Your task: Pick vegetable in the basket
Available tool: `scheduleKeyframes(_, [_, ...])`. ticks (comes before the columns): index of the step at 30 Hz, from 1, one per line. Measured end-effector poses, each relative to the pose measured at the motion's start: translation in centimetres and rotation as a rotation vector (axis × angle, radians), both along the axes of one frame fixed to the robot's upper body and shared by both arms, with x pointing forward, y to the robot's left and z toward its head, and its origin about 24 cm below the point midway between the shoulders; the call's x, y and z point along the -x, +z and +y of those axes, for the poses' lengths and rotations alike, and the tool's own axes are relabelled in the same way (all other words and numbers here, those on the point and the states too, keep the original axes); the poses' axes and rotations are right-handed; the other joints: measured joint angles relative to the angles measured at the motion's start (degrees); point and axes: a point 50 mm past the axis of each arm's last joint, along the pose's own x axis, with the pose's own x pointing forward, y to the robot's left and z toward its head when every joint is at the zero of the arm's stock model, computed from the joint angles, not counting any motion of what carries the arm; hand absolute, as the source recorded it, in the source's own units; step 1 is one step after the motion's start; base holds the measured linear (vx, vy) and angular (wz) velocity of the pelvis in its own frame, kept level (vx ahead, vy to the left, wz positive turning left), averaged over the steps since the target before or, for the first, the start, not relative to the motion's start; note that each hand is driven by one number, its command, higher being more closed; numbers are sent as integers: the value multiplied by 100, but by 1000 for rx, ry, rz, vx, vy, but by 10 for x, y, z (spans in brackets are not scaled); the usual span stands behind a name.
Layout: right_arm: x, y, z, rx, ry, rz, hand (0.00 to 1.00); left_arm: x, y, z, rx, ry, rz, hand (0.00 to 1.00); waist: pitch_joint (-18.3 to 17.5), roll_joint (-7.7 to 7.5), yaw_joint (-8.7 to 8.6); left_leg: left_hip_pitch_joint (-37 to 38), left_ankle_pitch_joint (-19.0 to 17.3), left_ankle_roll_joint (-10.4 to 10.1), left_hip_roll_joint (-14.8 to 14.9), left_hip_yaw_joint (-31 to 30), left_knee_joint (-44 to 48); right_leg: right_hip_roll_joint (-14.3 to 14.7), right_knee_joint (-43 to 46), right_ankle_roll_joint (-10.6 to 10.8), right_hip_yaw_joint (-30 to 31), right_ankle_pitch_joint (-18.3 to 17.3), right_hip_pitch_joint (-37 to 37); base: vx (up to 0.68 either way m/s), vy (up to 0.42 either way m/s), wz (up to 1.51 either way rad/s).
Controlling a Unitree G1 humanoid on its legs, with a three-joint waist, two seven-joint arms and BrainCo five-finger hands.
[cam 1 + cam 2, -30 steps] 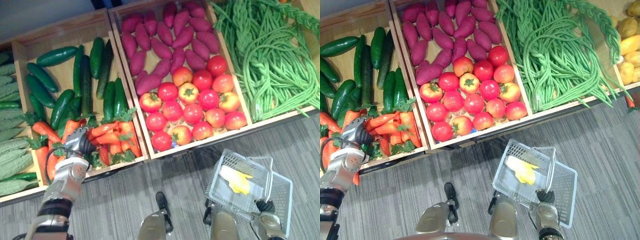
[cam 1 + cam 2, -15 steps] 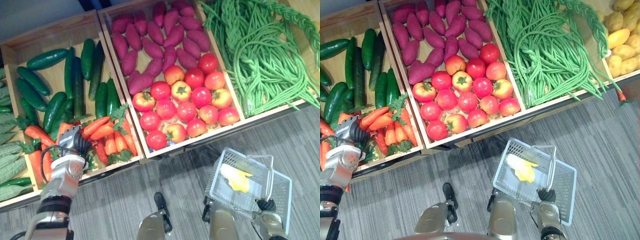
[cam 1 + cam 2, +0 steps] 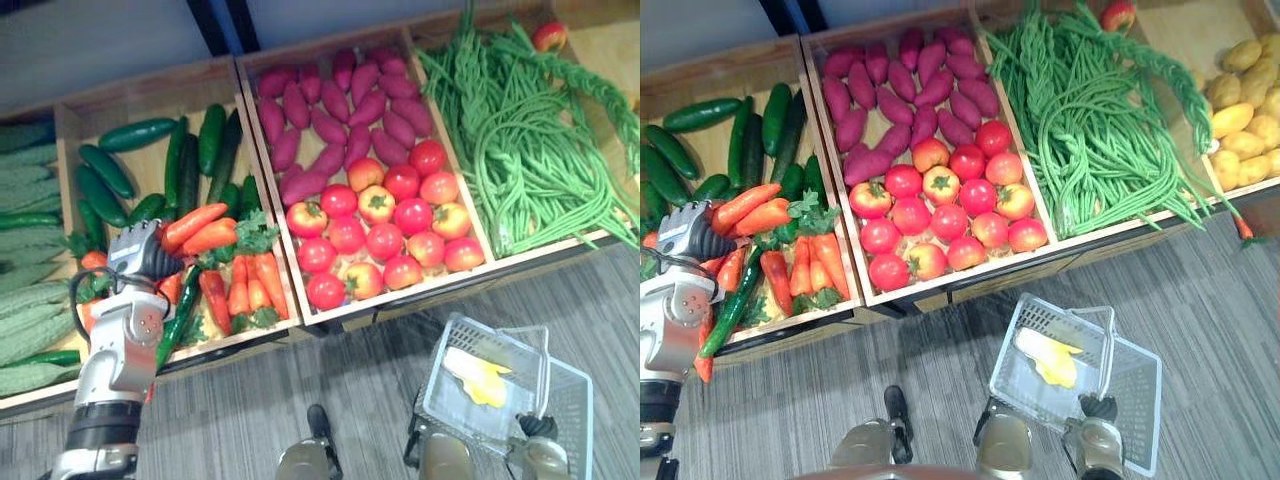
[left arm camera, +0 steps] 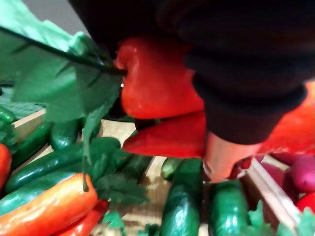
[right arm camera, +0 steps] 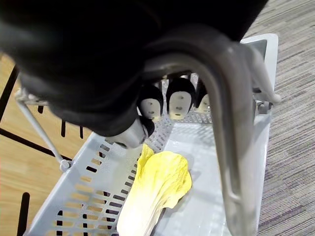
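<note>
Nearest, the right hand is curled round the handle of the basket, which holds a yellow leaf. Farther off, over the crate, the left hand seems clenched on two carrots, raised above the pile. The pick looks made. Next they need carrying across to the basket and letting go.

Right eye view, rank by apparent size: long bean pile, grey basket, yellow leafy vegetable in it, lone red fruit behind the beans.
1. long bean pile
2. grey basket; it is nearer the camera, so its true size is unsure
3. yellow leafy vegetable
4. lone red fruit, partly cut off at the edge
</note>
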Motion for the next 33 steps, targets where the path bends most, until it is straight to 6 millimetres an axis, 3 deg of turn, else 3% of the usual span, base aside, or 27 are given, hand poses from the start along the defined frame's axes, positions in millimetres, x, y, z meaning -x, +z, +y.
scheduleKeyframes(3, [2,5,-13,35,-7,7,100,8,9,-13,-32,-66,-52,100,-138,14,35,124,-96,-2,5,208,8,52,-116,12,279,118,17,-38,-12,-40])
scheduleKeyframes(9, [0,35,-68,208,43,29,100,14,15,-43,-65,-254,-124,100,-379,47,-42,464,-454,-31,24,906,301,135,-247,48,1059,317,45,-61,-1,-59])
scheduleKeyframes(11, [-3,42,-76,239,61,29,100,17,15,-46,-67,-276,-135,100,-392,58,-78,540,-505,-51,38,1055,331,165,-257,60,1207,338,39,-38,-23,-61])
scheduleKeyframes(17, [-33,86,-97,469,329,25,100,22,4,-59,-70,-358,-102,100,-511,85,-252,884,-721,-169,91,1874,408,406,-348,72,2014,472,-85,-32,-28,-67])
scheduleKeyframes(22, [-54,116,-102,607,524,19,100,22,5,-71,-40,-431,-115,100,-529,85,-478,1104,-858,-217,90,2289,409,545,-371,96,2481,530,-130,-34,-23,-56])
scheduleKeyframes(27, [-71,139,-97,693,706,-9,100,20,5,-83,-21,-495,-121,100,-551,85,-535,1312,-1007,-278,64,2756,472,670,-465,133,2943,643,-148,-54,-19,-53])
scheduleKeyframes(33, [-90,161,-75,782,973,-57,100,16,4,-107,-4,-632,-113,100,-553,86,-685,1489,-1236,-345,107,3192,705,804,-477,180,3371,706,-154,-39,-36,-37])
